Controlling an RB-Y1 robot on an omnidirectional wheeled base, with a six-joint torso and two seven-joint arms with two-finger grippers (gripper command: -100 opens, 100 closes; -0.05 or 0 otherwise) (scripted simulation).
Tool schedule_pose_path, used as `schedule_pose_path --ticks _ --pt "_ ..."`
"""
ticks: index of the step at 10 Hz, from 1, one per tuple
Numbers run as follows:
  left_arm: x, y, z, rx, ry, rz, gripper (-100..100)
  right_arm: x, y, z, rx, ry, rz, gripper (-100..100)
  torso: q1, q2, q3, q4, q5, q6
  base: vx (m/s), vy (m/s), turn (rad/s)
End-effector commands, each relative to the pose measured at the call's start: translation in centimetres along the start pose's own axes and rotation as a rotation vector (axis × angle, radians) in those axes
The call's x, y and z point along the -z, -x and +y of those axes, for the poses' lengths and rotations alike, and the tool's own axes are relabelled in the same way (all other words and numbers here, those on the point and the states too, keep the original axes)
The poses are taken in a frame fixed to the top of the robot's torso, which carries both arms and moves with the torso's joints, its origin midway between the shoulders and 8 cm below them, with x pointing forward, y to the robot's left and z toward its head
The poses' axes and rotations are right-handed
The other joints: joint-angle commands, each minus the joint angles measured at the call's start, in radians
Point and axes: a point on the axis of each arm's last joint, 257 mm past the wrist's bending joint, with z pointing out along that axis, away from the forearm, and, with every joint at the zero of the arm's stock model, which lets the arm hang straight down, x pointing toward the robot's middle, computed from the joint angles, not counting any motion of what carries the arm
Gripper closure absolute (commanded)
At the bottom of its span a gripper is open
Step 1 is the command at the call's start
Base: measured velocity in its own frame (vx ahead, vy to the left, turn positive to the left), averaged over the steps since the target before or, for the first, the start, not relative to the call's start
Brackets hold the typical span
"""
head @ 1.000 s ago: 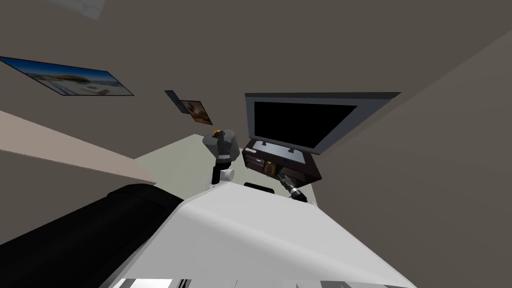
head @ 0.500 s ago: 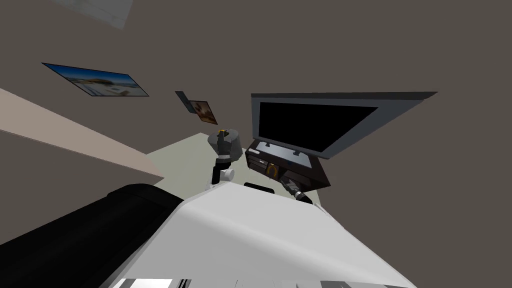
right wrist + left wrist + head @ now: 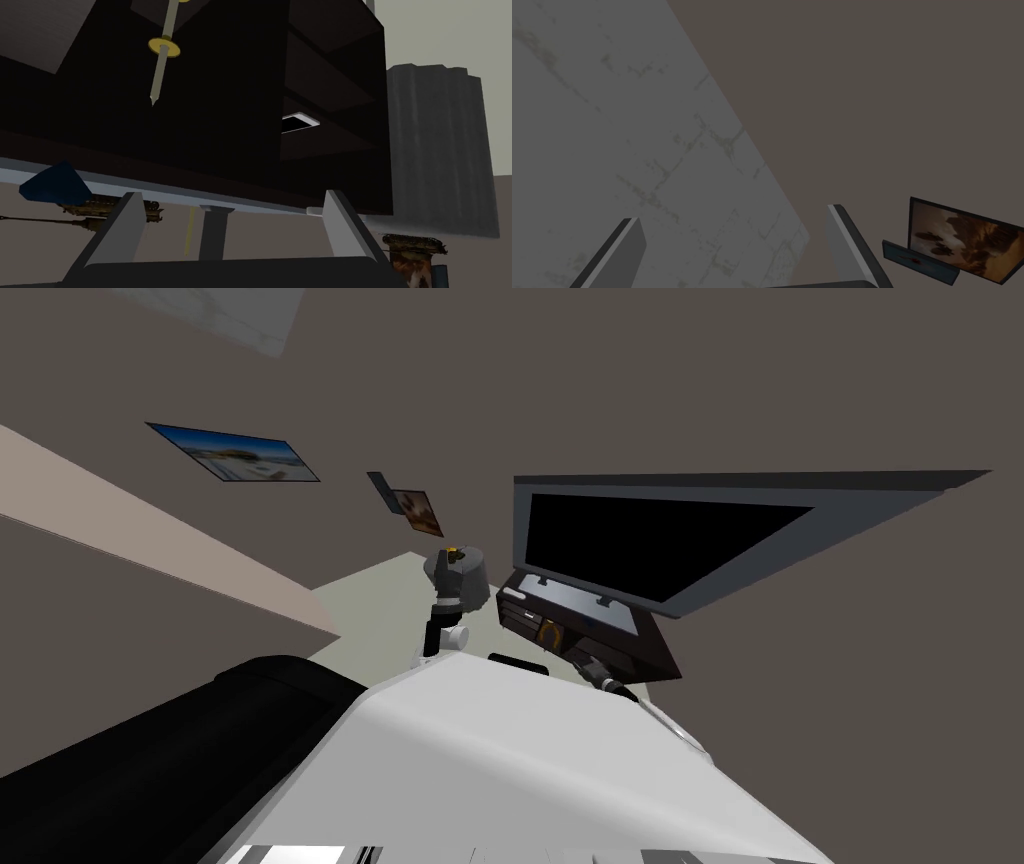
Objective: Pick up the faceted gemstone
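Right gripper [image 3: 232, 195], fingers apart, faces dark stand [image 3: 225, 100]; blue gemstone [image 3: 52, 186] lies off its axis, so a straight advance risks striking the stand; left gripper [image 3: 734, 214] likewise open

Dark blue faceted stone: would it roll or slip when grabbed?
The dark blue faceted stone shows flat, angular faces, so it probably won't roll. Those slanted faces might slide off the right pincer's thin fingers.
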Motion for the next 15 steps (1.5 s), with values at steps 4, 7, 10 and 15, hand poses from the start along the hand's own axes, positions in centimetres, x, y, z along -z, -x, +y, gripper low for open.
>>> schedule_pose_path --ticks 4,7,10,15 --pt "0.0 0.0 0.0 0.0 0.0 0.0 0 2.7 -5.7 -9.9 0.305 -0.126 0.216 -100 0.003 -0.004 -0.002 -0.001 0.001 -0.001 0.124 0.088 0.124" --pt "0.0 0.0 0.0 0.0 0.0 0.0 0 4.4 -7.2 -14.2 0.426 -0.181 0.302 -100 -0.001 -0.002 -0.001 0.0 0.0 0.0 0.113 0.04 0.067" --pt "0.0 0.0 0.0 0.0 0.0 0.0 0 6.7 -8.4 -19.4 0.567 -0.245 0.405 -100 0.002 -0.006 -0.003 -0.001 0.0 -0.001 0.163 0.077 0.097" --pt "0.0 0.0 0.0 0.0 0.0 0.0 0 7.9 -9.4 -21.8 0.643 -0.272 0.468 0 -0.001 0.002 0.001 0.0 0.0 0.001 0.092 0.027 0.031"
